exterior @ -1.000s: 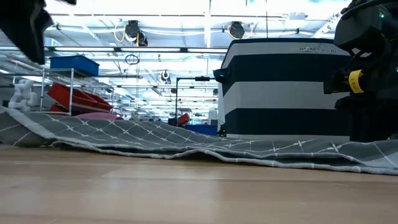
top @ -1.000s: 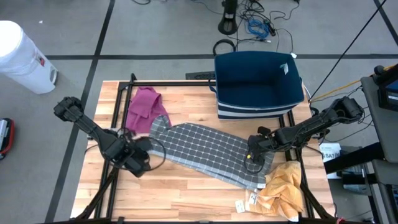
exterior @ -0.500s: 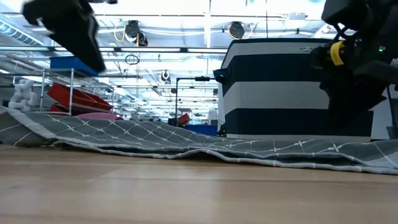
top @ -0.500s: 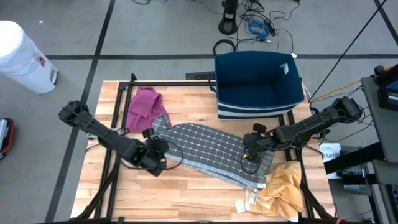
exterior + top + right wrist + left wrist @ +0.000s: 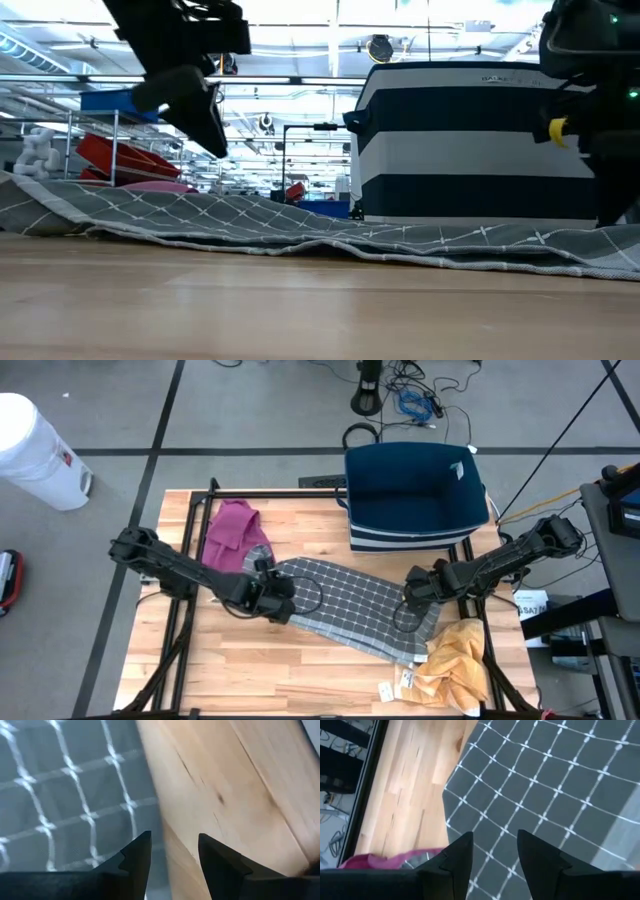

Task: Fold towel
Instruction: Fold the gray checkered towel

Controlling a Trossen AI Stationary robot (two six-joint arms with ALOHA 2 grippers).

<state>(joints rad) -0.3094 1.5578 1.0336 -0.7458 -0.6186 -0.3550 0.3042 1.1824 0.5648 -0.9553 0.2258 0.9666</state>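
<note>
grey checked towel [image 5: 345, 608]: spread flat across wooden table [image 5: 300, 680]. left gripper [image 5: 283, 600]: arm reaching low from the left, fingers parted, empty, above towel's left end. right gripper [image 5: 412, 592]: arm outstretched, fingers parted, empty, over towel's right edge. striped basket [image 5: 415, 495] behind.

Warehouse-like lab: shelving racks [image 5: 110, 150], ceiling lights [image 5: 379, 47], floor cables [image 5: 415, 400].

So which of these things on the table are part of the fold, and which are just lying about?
In the job:
grey checked towel
left gripper, open above the towel
right gripper, open at the towel's edge

Lying about:
magenta cloth
yellow cloth
navy striped basket
</note>
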